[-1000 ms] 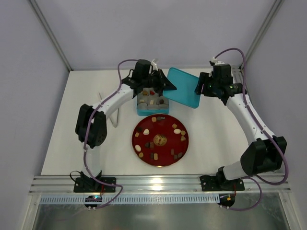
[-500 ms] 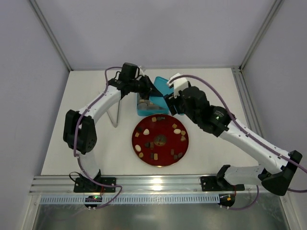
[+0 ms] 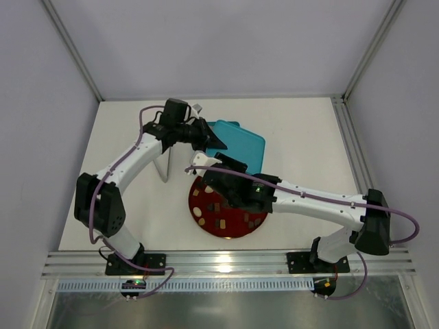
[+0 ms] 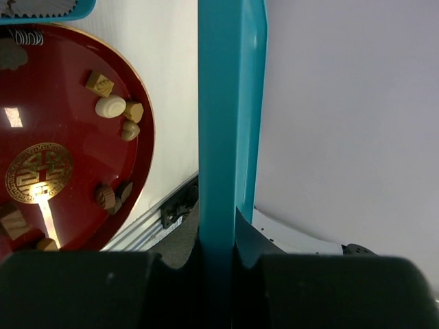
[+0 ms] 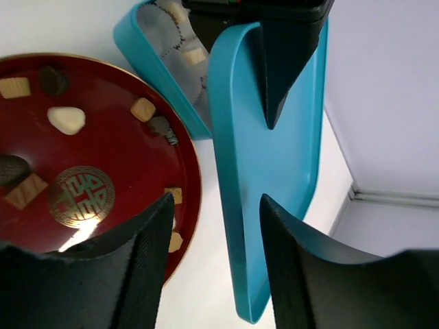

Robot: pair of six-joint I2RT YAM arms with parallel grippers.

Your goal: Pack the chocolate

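Note:
Chocolate pieces (image 4: 110, 106) in brown, tan and cream lie scattered on a red plate (image 3: 203, 223), also seen in the right wrist view as chocolate (image 5: 66, 119) on the plate (image 5: 103, 144). My left gripper (image 3: 206, 137) is shut on the edge of a teal lid (image 3: 240, 147), which it holds tilted above the teal box (image 5: 154, 65). In the left wrist view the lid (image 4: 226, 103) runs edge-on between the closed jaws of the left gripper (image 4: 218, 233). My right gripper (image 5: 216, 202) is open over the plate's far side. Its fingers straddle the lid's (image 5: 267, 171) near edge.
The box holds pale ridged cups with a few pieces in them. It is mostly hidden under the lid in the top view. A thin grey metal stand (image 3: 163, 166) rises left of the plate. The right forearm (image 3: 309, 202) lies across the plate.
The right arm has swung from the far right across the plate to the lid's edge. The left arm has drawn back leftward, turning the lid over the box.

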